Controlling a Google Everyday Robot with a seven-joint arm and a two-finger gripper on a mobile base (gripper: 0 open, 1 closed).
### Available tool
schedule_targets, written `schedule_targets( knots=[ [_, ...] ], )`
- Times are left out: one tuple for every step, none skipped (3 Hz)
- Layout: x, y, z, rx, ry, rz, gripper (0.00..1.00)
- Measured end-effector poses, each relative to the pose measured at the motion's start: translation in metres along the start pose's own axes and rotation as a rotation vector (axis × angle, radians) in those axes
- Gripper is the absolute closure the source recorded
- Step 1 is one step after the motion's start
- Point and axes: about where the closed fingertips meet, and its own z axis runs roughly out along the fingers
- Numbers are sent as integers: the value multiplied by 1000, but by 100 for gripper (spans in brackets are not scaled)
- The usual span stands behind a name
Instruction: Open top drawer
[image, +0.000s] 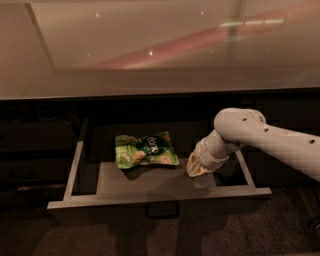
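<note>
The top drawer (159, 196) stands pulled out below the counter, its pale grey floor and side walls showing. Its small black loop handle (162, 210) hangs at the centre of the dark front. A green snack bag (145, 150) lies inside toward the back. My white arm comes in from the right. My gripper (196, 170) reaches down inside the drawer at its right part, just behind the front wall and right of the bag. Its tips show below the wrist.
A glossy beige countertop (150, 45) overhangs the drawer. Dark cabinet fronts (30, 150) flank the drawer on the left and right. Dark carpeted floor (150, 240) lies in front.
</note>
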Motion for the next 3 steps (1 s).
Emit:
schedule_targets(
  knots=[
    [-10,-11,-23,33,4,-10,100],
    [-44,-26,-80,122,48,-61,100],
    [-41,-20,-66,100,38,-61,100]
  ],
)
